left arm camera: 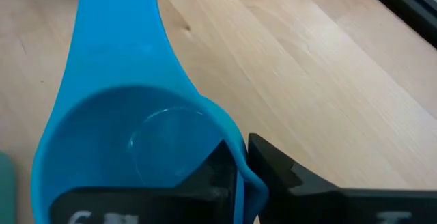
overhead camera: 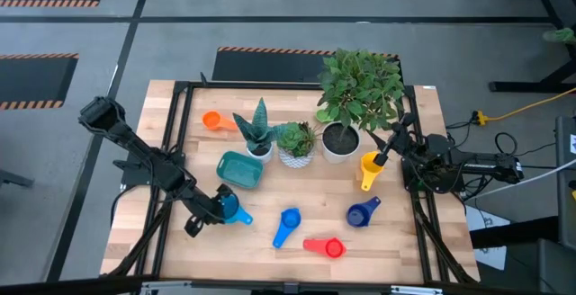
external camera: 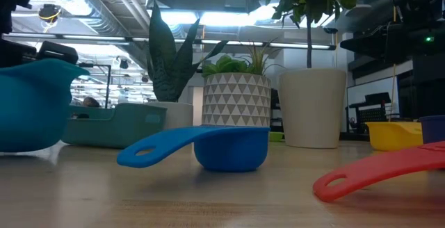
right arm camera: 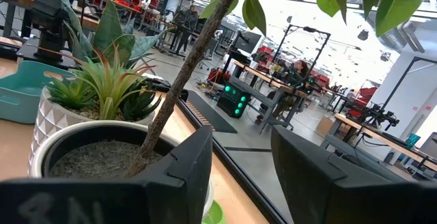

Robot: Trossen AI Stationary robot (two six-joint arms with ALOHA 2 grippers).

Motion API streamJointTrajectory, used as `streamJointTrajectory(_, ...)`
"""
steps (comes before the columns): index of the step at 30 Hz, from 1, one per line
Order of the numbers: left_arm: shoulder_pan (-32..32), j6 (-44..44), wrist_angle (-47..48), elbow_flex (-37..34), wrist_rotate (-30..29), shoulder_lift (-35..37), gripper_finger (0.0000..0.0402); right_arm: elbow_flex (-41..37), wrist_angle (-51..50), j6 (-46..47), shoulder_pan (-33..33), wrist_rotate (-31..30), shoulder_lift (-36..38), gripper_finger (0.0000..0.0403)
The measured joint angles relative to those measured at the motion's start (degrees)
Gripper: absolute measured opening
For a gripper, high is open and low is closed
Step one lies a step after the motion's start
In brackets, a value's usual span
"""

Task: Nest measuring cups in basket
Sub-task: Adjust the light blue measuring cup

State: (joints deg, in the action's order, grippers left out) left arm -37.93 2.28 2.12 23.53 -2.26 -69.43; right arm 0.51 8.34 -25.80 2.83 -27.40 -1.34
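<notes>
My left gripper (overhead camera: 221,208) is shut on the light blue measuring cup (overhead camera: 237,212), just near-side of the teal basket (overhead camera: 239,169), which lies flat on the table. The blue cup (overhead camera: 287,225), red cup (overhead camera: 326,246), navy cup (overhead camera: 362,212), yellow cup (overhead camera: 370,168) and orange cup (overhead camera: 213,120) lie apart on the wood. My right gripper (overhead camera: 387,151) is open and raised beside the large white pot, above the yellow cup, touching nothing. In the right wrist view a green piece (right arm camera: 215,214) shows by that pot. My left gripper pinches the light blue cup's rim wall (left arm camera: 239,176) about a quarter turn round from the handle, one finger inside the bowl and one outside. The handle (left arm camera: 116,19) points away from the fingers. In the low view the cup (external camera: 31,110) sits upright, its mouth up, seemingly just off the table.
Three white plant pots stand in a row to the right of the basket: a snake plant (overhead camera: 258,133), a patterned pot (overhead camera: 295,147) and a tall leafy plant (overhead camera: 346,106). A black frame (overhead camera: 180,106) borders the table. Bare wood lies along the near edge.
</notes>
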Motion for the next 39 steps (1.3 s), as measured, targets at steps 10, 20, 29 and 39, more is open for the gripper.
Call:
streamJointTrajectory(10,0.00,-0.31,-0.12,0.00,0.30,0.00,0.0060,0.00,0.00,0.02,0.00,0.00,0.00,0.0156)
streamJointTrajectory(20,-0.61,-12.88,-0.01,0.00,4.24,0.00,0.0089,0.00,0.00,0.01,0.00,0.00,0.01,0.0156)
streamJointTrajectory(29,-1.64,-17.88,0.01,0.00,4.31,0.00,0.0117,0.00,-0.01,0.02,0.00,0.00,0.00,0.0156)
streamJointTrajectory(39,-1.64,-17.66,0.03,0.00,3.25,0.00,0.0191,0.00,0.00,0.02,0.00,0.00,0.00,0.0156)
